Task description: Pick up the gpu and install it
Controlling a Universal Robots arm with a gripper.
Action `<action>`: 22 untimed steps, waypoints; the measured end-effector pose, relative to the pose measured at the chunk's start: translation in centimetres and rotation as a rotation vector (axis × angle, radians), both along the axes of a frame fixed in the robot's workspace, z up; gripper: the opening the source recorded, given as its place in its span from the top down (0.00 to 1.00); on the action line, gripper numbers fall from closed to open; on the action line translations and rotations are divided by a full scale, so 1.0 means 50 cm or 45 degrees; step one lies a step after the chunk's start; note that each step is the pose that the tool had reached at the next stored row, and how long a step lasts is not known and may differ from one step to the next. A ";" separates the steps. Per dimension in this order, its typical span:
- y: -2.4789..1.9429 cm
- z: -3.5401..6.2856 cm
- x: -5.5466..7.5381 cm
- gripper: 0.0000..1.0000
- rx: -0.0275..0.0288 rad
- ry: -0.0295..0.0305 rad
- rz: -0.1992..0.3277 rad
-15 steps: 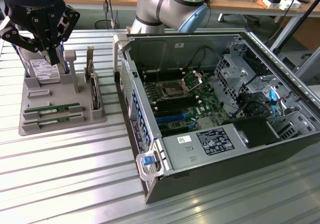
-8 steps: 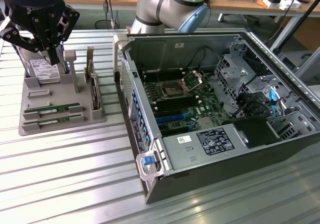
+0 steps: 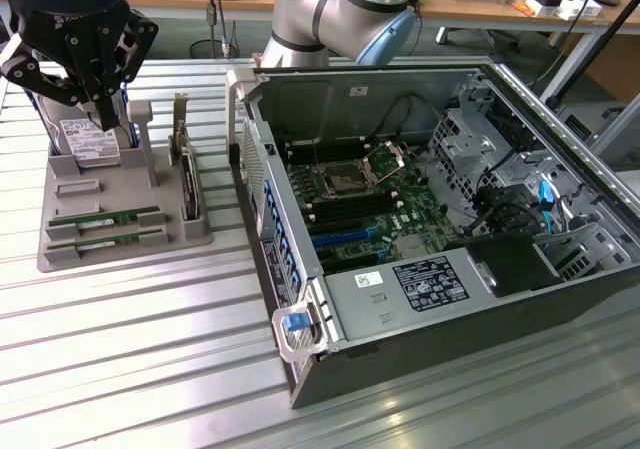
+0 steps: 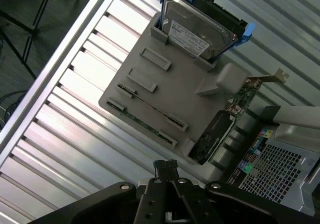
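Slatted aluminium bench (image 3: 150, 369) carries everything, with office desks behind it. The open computer case (image 3: 450, 369) lies just beside the grey holder tray (image 3: 60, 261), toward the exterior view's right. At the tray's far end the hard drive (image 3: 85, 141) leans in blue rails. The gpu, a dark upright card (image 3: 188, 194), stands along the tray's case-side edge. A thin green stick lies low in a slot at the tray's near end, next to a second stick much like it.

Likely troubles: the gripper (image 3: 107, 119) hangs over the tray's hard-drive end, well apart from the gpu. Its jaws are closed on nothing, so coming down like this would knock a board rather than straddle it. The gpu stands so tall on the tray that a shallow pinch could tip or drop it.

The arm (image 3: 340, 14) reaches in from beyond the tray, wrist bent so the fingers point straight down at the tray.
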State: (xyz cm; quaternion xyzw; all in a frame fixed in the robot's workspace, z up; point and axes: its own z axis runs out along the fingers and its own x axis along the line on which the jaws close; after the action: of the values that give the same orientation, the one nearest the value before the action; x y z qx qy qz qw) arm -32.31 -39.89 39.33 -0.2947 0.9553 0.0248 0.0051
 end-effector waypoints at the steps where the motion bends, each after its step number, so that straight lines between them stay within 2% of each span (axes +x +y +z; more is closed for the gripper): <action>1: 0.0000 0.000 0.000 0.89 0.0001 0.0000 0.004; 22: 0.0000 0.000 0.000 0.89 0.0000 0.0000 0.074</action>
State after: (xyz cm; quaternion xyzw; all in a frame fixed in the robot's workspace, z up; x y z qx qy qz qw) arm -32.31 -39.90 39.33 -0.3224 0.9463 0.0250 0.0044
